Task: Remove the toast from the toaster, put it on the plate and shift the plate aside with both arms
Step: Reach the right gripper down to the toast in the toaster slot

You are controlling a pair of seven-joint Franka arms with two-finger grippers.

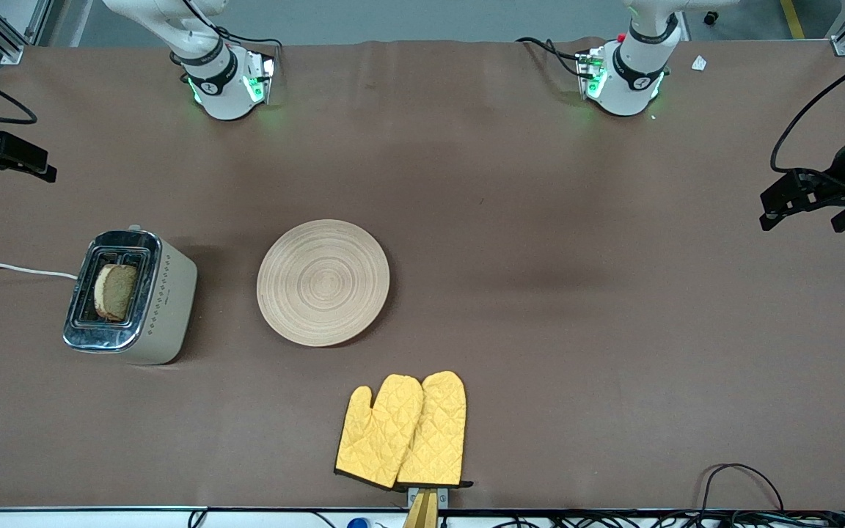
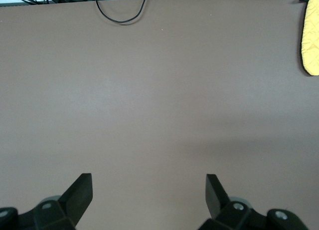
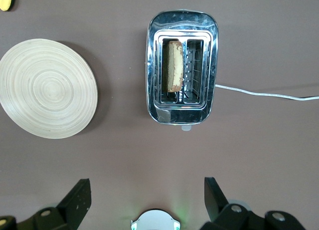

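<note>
— Right hand (image 3: 144, 200) first: where is it?

— Up in the air at the right arm's end of the counter (image 1: 540, 293), its fingers spread wide with nothing between them. From its wrist view it looks straight down on the toaster (image 3: 182, 68), and the plate (image 3: 47, 88) lies off to one side of that.

— And the toast?

— The toast (image 1: 116, 292) stands upright in one slot of the toaster, the other slot bare. It sits well below the right hand, untouched. A white cord (image 1: 12, 269) runs from the toaster off the counter's edge.

— The plate?

— Flat on the counter, near the toaster but apart from it, toward the middle. A pair of yellow oven mitts (image 1: 404, 431) lies nearer the front camera than the plate, at the counter's edge.

— What about the left hand?

— The left hand (image 2: 149, 197) hangs over bare counter at the left arm's end, well apart from plate and toast. Its fingers are also spread, gripping nothing. Only a corner of the mitts and a black cable loop (image 2: 121, 13) show in its view.
</note>
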